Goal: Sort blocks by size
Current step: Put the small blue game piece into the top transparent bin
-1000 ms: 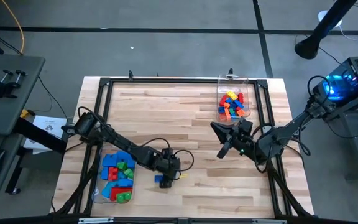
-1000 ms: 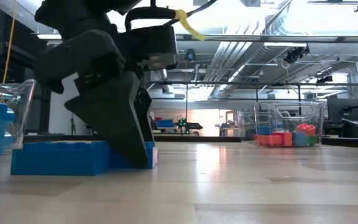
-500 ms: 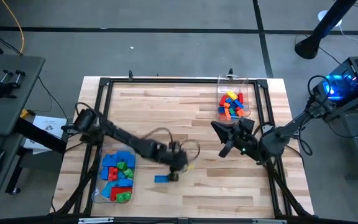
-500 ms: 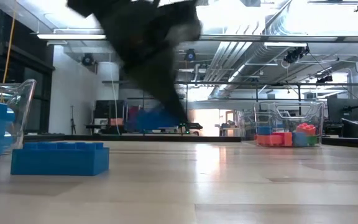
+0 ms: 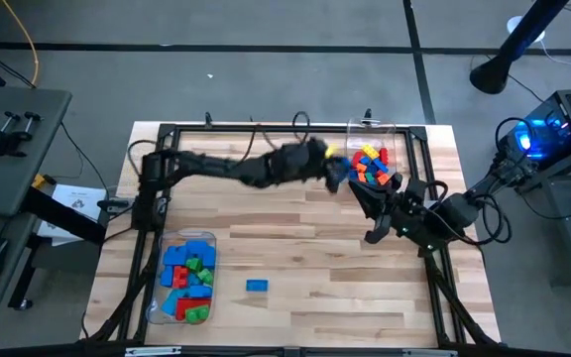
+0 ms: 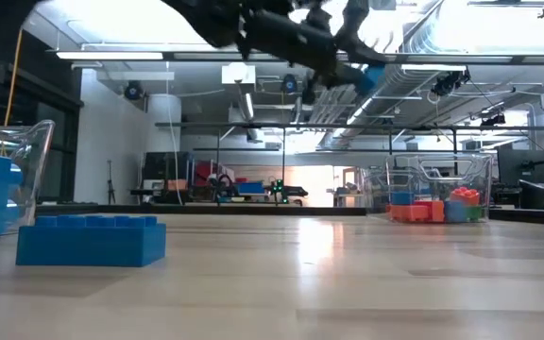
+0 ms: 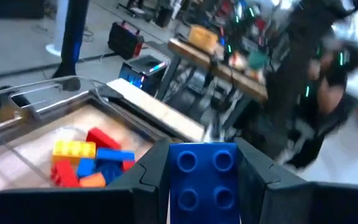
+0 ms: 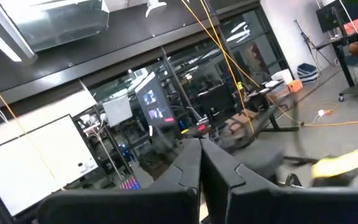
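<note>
Two clear tubs are seen on the wooden table (image 5: 295, 213). One tub (image 5: 372, 134) is set against the far edge near the far right corner and is filled with smaller blocks (image 5: 369, 167) in red, yellow, blue and orange. The other tub (image 5: 157, 297) is placed by the near left corner, and larger blocks (image 5: 188, 278) in blue, red and green are heaped in it. A single long blue block (image 5: 257, 286) is left lying flat on the bare wood near the near edge, just beside that tub and apart from it; in the low view it (image 6: 91, 241) is seen resting on the tabletop with its studs up.

The left gripper (image 5: 337, 171) is held raised above the table, reached across to the side of the far right tub. A small blue block (image 7: 202, 177) is pinched between its fingers (image 7: 157, 168), as shown in the left wrist view, with the small-block tub seen below and beyond it. In the low view the arm is blurred, so the exact height over the tub cannot be judged, though it appears well clear of the wood.

The right gripper (image 5: 375, 220) is held near the right edge, just on the near side of the far right tub, with its fingers (image 8: 188, 165) pressed together on nothing.
</note>
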Tool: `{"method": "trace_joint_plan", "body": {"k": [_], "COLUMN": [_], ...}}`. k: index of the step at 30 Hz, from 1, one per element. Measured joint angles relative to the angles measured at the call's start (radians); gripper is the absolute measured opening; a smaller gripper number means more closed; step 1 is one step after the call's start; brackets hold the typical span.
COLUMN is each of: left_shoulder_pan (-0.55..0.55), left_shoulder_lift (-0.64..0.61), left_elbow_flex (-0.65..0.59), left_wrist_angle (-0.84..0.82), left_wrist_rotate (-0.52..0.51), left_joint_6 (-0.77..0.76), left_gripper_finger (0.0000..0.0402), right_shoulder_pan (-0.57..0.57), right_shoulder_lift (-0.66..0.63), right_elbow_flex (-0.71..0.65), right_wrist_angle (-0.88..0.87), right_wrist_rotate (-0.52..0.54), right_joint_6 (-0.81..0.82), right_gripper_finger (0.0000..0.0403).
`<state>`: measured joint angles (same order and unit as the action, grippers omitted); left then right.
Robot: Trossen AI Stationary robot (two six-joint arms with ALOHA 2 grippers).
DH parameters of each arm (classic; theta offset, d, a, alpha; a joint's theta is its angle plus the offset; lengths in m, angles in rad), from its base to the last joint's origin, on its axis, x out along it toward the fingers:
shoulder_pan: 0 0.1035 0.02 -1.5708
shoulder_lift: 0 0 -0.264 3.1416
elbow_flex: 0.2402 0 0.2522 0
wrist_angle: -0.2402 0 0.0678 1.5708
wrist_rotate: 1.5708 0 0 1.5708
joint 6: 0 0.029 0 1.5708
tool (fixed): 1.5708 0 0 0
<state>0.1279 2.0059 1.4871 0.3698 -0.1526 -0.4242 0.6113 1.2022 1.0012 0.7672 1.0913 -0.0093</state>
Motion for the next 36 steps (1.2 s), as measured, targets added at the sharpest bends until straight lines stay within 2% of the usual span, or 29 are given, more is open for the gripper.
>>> {"method": "trace_joint_plan", "body": {"k": [2,6,11,13,15,19,23,25,28,31,34,36], "left_shoulder_pan": [0.046,0.09,0.095,0.093,0.087,0.073,0.079,0.093,0.116,0.097,0.003,-0.088], "left_shoulder_lift": [0.052,0.18,0.331,0.365,0.386,0.385,0.347,0.311,0.249,0.193,0.113,0.036], "left_elbow_flex": [0.065,0.245,0.442,0.489,0.523,0.532,0.532,0.532,0.533,0.503,0.418,0.325], "left_wrist_angle": [-0.002,-0.072,-0.12,-0.119,-0.113,-0.11,-0.206,-0.299,-0.519,-0.769,-0.965,-0.993], "left_wrist_rotate": [0.038,0.108,0.116,0.114,0.11,0.107,0.146,0.23,0.419,0.576,0.563,0.499], "left_joint_6": [-0.065,-0.098,-0.099,-0.107,-0.091,-0.008,0.024,0.02,-0.046,-0.011,0.095,0.142], "left_gripper_finger": [0.0095,0.0095,0.0095,0.0117,0.0162,0.0262,0.0317,0.0326,0.0327,0.0326,0.0325,0.0325], "right_shoulder_pan": [-0.004,-0.011,-0.016,-0.016,-0.016,-0.016,-0.016,-0.016,-0.016,-0.016,-0.016,-0.015], "right_shoulder_lift": [0.0,0.0,0.0,0.0,0.0,0.0,0.0,0.0,0.0,0.001,0.001,0.001], "right_elbow_flex": [0.0,0.0,0.0,0.0,0.0,0.0,0.0,0.0,0.0,0.0,0.0,0.0], "right_wrist_angle": [0.001,0.0,0.002,0.001,0.0,-0.001,-0.007,-0.009,-0.02,-0.03,-0.045,-0.065], "right_wrist_rotate": [0.0,0.0,0.003,0.003,0.003,0.003,0.003,0.003,0.003,0.001,0.0,0.0], "right_joint_6": [-0.003,0.002,-0.016,-0.017,-0.017,-0.017,-0.018,-0.018,-0.017,-0.017,-0.017,-0.013], "right_gripper_finger": [0.0,0.0,0.0,0.0,0.0,0.0,0.0,0.0,0.0,0.0,0.0,0.0]}}
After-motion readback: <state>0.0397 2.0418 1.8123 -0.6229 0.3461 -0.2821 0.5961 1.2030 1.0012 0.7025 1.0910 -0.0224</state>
